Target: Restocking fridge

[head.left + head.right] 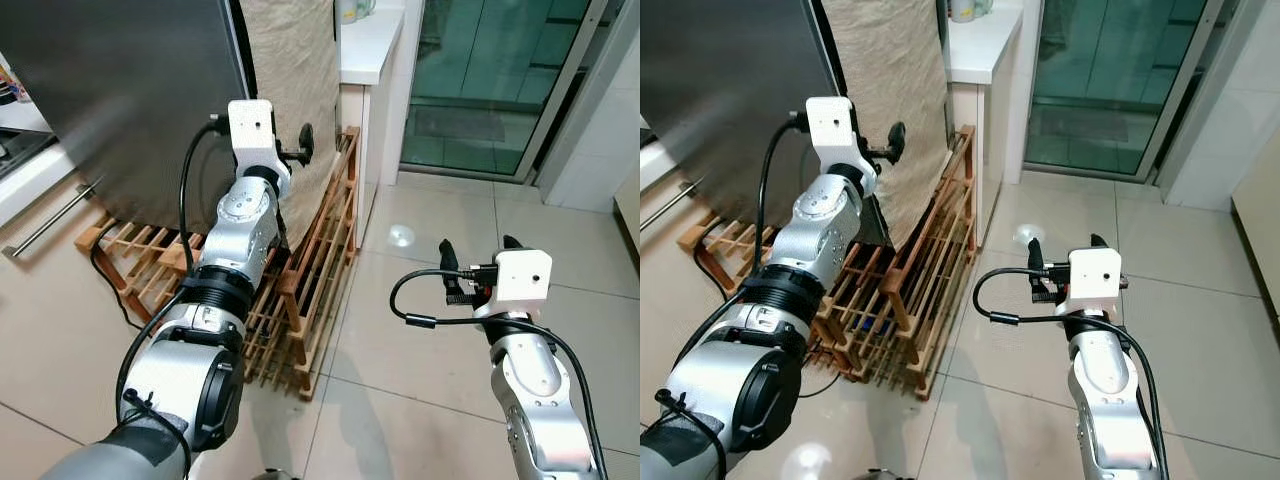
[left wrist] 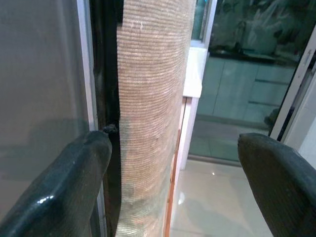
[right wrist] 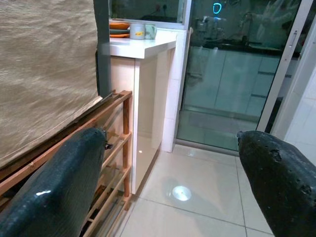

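2 arms show in the left eye view: the left gripper (image 1: 303, 146) reaches up to the right edge of the dark fridge door (image 1: 120, 90), beside a beige cloth (image 1: 290, 60); the right gripper (image 1: 480, 262) hovers over floor tiles with its fingers spread. A wooden rack (image 1: 320, 250) crowds the fridge's foot. In the left wrist view, spread fingers (image 2: 54, 182) straddle the cloth's edge; hooking the door seam cleanly, without snagging cloth, seems best. The right wrist view shows a white counter (image 3: 138, 47) carrying dishes.

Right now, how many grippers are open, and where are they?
2. The left gripper is raised at the cloth-covered fridge edge; the right gripper is low over the tiled floor.
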### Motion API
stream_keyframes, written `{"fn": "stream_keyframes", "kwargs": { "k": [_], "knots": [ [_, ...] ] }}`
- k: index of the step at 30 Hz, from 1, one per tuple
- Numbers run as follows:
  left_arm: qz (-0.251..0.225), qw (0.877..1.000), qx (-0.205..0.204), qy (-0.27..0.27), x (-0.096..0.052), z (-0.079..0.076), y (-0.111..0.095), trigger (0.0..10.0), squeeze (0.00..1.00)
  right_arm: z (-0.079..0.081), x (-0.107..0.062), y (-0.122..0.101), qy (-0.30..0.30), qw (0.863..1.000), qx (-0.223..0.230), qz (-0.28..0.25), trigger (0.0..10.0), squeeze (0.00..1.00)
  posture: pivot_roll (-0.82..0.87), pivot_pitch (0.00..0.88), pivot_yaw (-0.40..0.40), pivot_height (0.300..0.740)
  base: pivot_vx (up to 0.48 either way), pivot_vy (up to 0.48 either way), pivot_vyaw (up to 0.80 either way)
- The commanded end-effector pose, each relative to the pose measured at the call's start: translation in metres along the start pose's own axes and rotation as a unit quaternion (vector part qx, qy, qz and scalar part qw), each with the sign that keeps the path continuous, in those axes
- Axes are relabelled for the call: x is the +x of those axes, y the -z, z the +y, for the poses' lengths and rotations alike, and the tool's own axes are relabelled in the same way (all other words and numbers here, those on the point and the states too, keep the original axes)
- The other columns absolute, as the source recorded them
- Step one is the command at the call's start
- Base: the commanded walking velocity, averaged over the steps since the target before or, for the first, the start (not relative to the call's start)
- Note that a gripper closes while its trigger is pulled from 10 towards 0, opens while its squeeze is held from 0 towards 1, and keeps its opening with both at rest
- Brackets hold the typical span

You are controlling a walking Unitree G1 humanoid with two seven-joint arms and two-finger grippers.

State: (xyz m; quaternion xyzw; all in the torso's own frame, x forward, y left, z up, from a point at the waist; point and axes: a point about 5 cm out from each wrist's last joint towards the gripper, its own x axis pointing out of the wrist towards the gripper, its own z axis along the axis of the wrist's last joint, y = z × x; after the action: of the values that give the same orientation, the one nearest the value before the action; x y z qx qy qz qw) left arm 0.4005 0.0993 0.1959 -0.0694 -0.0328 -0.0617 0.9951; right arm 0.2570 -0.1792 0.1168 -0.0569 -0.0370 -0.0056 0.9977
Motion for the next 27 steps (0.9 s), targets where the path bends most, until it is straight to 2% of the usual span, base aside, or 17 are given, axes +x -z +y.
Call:
{"fn": "stream_keyframes", "kwargs": {
  "k": [1, 8, 11, 16, 18, 21, 27],
  "knots": [
    [-0.014, 1.0, -0.001, 0.001, 0.005, -0.006, -0.01, 10.0, 0.0, 0.001, 0.0, -0.005, 0.0, 1.0, 0.001, -0.006, 10.0, 0.17, -0.16, 0.0, 0.126, 0.74, 0.0, 0.0, 0.0],
    [-0.005, 1.0, -0.013, -0.023, 0.009, -0.007, -0.01, 10.0, 0.0, 0.001, -0.003, -0.005, 0.001, 1.0, 0.001, -0.004, 10.0, 0.16, -0.17, 0.0, 0.132, 0.74, 0.0, 0.0, 0.0],
    [-0.006, 0.999, -0.035, -0.005, 0.01, -0.018, -0.012, 10.0, 0.0, 0.001, -0.005, -0.005, 0.003, 1.0, 0.001, -0.002, 10.0, 0.17, -0.18, 0.0, 0.133, 0.74, 0.0, 0.0, 0.0],
    [-0.011, 0.999, -0.046, 0.024, 0.011, -0.031, -0.014, 10.0, 0.0, 0.001, -0.006, -0.005, 0.005, 1.0, 0.001, -0.001, 10.0, 0.16, -0.19, 0.0, 0.135, 0.74, 0.0, 0.0, 0.0],
    [-0.016, 0.997, -0.056, 0.047, 0.012, -0.041, -0.017, 10.0, 0.0, 0.001, -0.006, -0.006, 0.006, 1.0, 0.0, -0.001, 10.0, 0.17, -0.19, 0.0, 0.136, 0.74, 0.0, 0.0, 0.0],
    [-0.02, 0.997, -0.05, 0.054, 0.013, -0.052, -0.021, 10.0, 0.0, -0.001, -0.006, -0.006, 0.008, 1.0, -0.001, 0.0, 10.0, 0.16, -0.19, 0.0, 0.138, 0.74, 0.0, 0.0, 0.0],
    [-0.017, 0.999, -0.035, -0.004, 0.015, -0.039, -0.022, 10.0, 0.0, -0.002, -0.006, -0.006, 0.011, 1.0, -0.001, 0.0, 10.0, 0.16, -0.2, 0.0, 0.145, 0.74, 0.0, 0.0, 0.0]
  ]
}}
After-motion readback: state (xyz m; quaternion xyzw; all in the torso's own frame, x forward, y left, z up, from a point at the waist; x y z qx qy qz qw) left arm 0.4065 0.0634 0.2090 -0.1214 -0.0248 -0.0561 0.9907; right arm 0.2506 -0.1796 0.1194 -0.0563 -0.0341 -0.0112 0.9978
